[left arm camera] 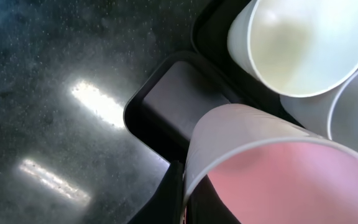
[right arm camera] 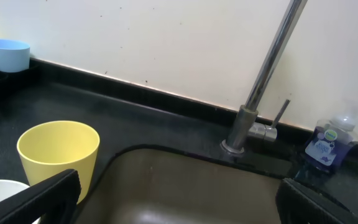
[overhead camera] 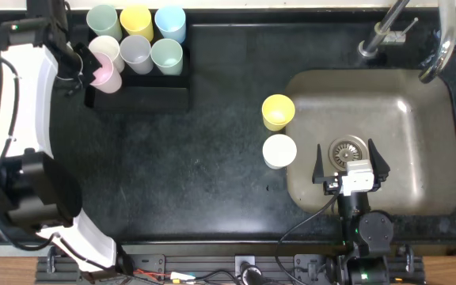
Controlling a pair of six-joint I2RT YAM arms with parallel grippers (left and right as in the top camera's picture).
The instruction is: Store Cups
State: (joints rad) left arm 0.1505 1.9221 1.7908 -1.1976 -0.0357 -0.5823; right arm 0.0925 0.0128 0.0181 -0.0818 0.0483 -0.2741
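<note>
A: Where's the pink cup (left arm camera: 278,177) vs the L claw?

B: Left gripper (left arm camera: 188,202) is clamped on its rim: one finger outside the wall, the other inside the mouth. The cup hangs tilted, mouth turned up toward the wrist cam.

A: And over what?

B: Front-left corner of the black tray (overhead camera: 161,99), at the worktop's (overhead camera: 212,174) far left. Wrist view shows an empty compartment just beside and below it. Can't tell if the cup's base touches the tray.

A: Looks?

B: Plain plastic tumbler, pale pink, matte outside, deeper pink inside, wider at the rim than the base. No handle.

A: Neighbours?

B: Cream cup (left arm camera: 303,43) upright in the slot right behind it, grey cup (left arm camera: 356,112) next to that. More cups in the tray's back row.

A: R side?

B: Right gripper (overhead camera: 350,162) has its fingers spread wide w/ nothing btwn them, over the sink (overhead camera: 418,103), near the drain (overhead camera: 347,148). Tap (right arm camera: 263,81) stands behind the basin.

A: Any cups left out?

B: Two, upright on the worktop at the sink's left edge: loose yellow cup (overhead camera: 278,111) and, nearer the arms' bases, a white cup (overhead camera: 279,150), just beside each other, well apart from the tray
</note>
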